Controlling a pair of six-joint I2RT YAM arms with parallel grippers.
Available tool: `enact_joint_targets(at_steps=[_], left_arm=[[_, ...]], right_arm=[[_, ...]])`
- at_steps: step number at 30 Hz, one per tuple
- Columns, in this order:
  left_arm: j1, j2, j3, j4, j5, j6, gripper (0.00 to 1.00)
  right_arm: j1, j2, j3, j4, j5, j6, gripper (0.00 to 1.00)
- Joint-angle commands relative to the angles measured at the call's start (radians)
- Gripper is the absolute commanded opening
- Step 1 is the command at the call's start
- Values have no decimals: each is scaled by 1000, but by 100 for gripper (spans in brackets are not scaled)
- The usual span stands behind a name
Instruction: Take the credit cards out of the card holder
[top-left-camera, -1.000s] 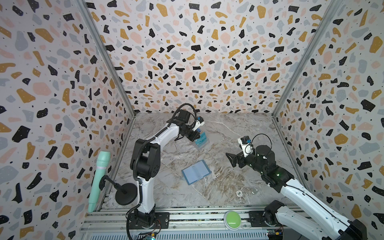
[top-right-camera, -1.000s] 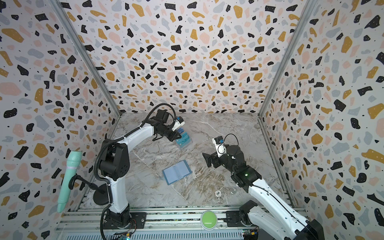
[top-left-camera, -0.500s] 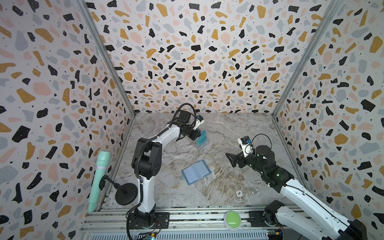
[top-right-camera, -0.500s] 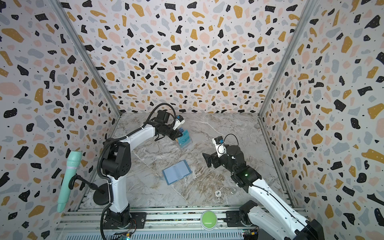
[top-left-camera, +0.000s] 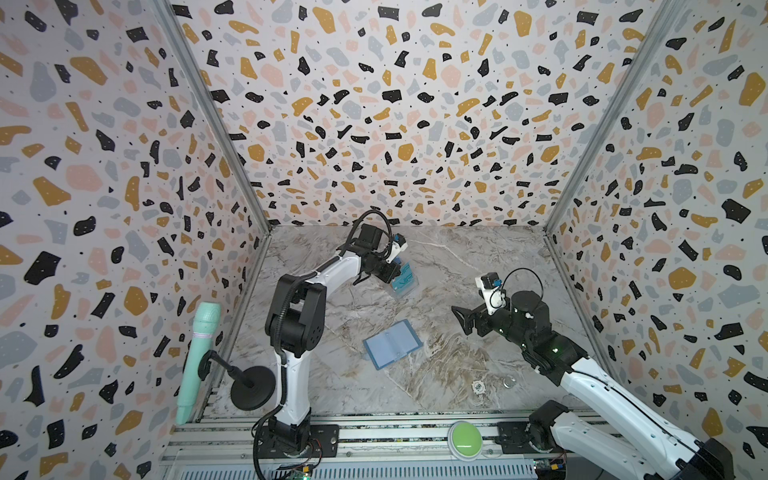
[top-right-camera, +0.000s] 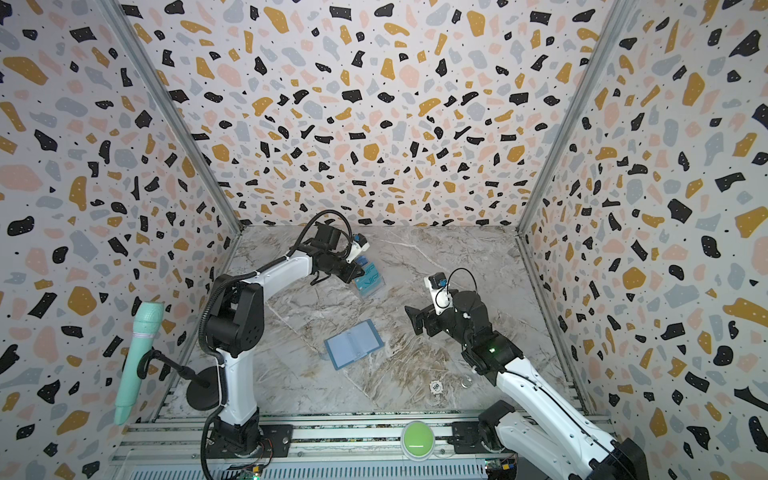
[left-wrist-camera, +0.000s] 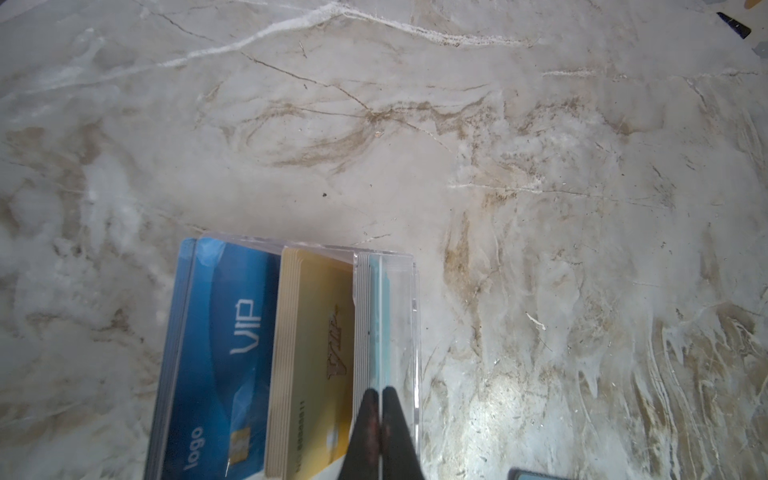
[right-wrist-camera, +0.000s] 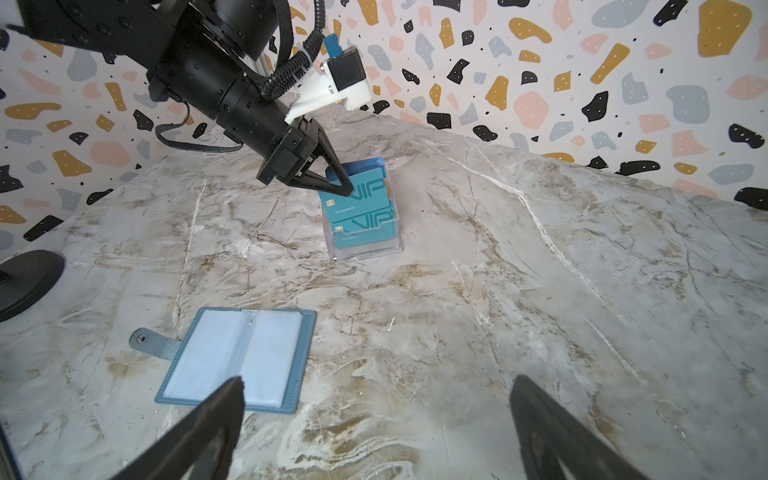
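Observation:
The card holder (top-left-camera: 392, 344) (top-right-camera: 354, 344) lies open and flat mid-table, its clear sleeves (right-wrist-camera: 237, 361) looking empty. The credit cards stand in a clear tiered acrylic stand (right-wrist-camera: 365, 249) toward the back: a dark blue card (left-wrist-camera: 216, 353), a yellow-tan one (left-wrist-camera: 316, 353) and teal ones (right-wrist-camera: 365, 232). My left gripper (top-left-camera: 392, 275) (top-right-camera: 357, 274) (left-wrist-camera: 380, 392) is shut, pinching the top corner of the upper teal card (right-wrist-camera: 368, 189) in the stand's front tier. My right gripper (top-left-camera: 462, 320) (right-wrist-camera: 378, 381) hovers open to the right of the card holder, holding nothing.
A mint microphone (top-left-camera: 199, 353) on a black stand sits at the left wall. A green button (top-left-camera: 465, 438) is on the front rail. Two small round bits (top-left-camera: 478, 387) lie on the marble near the front right. Patterned walls close in three sides.
My left gripper has shifted slightly right and down toward the acrylic stand with the teal card. The right arm and the card holder have not moved.

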Motion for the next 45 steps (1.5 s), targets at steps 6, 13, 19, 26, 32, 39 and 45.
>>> enact_joint_targets(at_steps=[6,13,19,26,32,39,45], left_arm=[[0,18,-10,25,-28,-13,0],[-1,36,5,9,-19,-11,0],[-1,53,31,-8,-15,-3,0],[0,77,59,-34,-22,6,0],[-1,79,59,-34,-23,6,4],[-1,79,61,-37,-21,6,8],[-2,67,56,-24,-28,3,16]], right_arm=[[0,-25,0,16,8,4,100],[0,-29,-1,18,10,4,100],[0,-32,-1,16,8,4,100],[-1,-32,0,16,9,5,100],[0,-34,0,16,8,5,100],[-1,-33,-1,16,9,4,100],[0,-33,-1,17,3,3,100]])
